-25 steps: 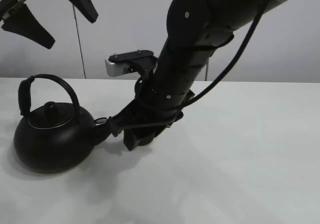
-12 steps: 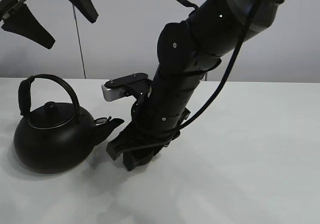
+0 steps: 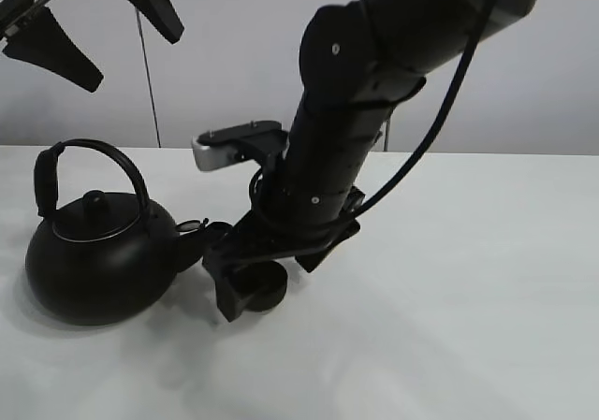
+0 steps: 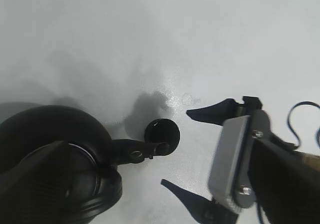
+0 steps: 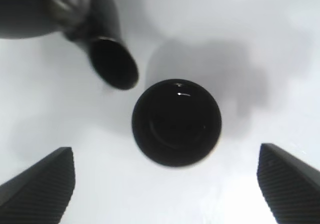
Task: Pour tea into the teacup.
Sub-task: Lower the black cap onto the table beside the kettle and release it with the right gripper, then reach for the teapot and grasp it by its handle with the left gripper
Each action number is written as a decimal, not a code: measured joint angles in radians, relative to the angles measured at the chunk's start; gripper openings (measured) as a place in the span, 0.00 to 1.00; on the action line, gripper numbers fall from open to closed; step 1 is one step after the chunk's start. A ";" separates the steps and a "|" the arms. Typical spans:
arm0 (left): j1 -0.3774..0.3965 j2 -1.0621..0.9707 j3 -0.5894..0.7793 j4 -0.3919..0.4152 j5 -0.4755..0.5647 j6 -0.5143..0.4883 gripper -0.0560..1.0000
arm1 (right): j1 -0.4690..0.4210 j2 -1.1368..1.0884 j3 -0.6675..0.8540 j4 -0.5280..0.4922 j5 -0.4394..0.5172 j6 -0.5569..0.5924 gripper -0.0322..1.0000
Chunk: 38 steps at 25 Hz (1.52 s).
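The teacup [image 3: 264, 292], small, low and matte black, stands on the white table just in front of the kettle's spout [image 3: 201, 236]. The big black kettle [image 3: 94, 261] with an arched handle stands at the left. My right gripper [image 3: 271, 268] reaches across the middle and hangs just over the teacup, open, with a finger on each side. In the right wrist view the teacup [image 5: 176, 121] sits apart from both fingers [image 5: 37, 184], beside the spout [image 5: 114, 64]. My left gripper [image 3: 131, 60] is open and empty, high above the kettle. The left wrist view shows the teacup [image 4: 162, 134] and the kettle [image 4: 55, 154].
The white table [image 3: 468, 289] stretches to the right and front. The right arm [image 3: 346, 139] stands over the middle of the table. A thin dark line [image 3: 148, 83] runs down the grey back wall behind the kettle.
My right gripper has moved from beside the spout down and toward the front. The teacup now shows standing on the table between its open fingers. The kettle and left gripper have not moved.
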State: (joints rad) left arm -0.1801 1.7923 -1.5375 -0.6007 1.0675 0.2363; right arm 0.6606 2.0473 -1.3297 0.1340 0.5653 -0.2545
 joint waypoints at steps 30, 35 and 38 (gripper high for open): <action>0.000 0.000 0.000 0.001 -0.001 0.000 0.71 | -0.799 -1.408 0.405 -0.039 0.670 0.092 0.68; 0.000 0.000 0.000 0.001 -0.001 0.000 0.71 | -0.799 -1.912 0.662 -0.052 0.689 0.116 0.67; 0.000 0.000 0.000 0.001 -0.001 0.000 0.71 | -0.799 -2.055 0.770 -0.069 0.703 0.151 0.67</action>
State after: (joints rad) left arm -0.1801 1.7923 -1.5375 -0.5998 1.0664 0.2363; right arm -0.1380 -0.0079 -0.5597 0.0649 1.2687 -0.1037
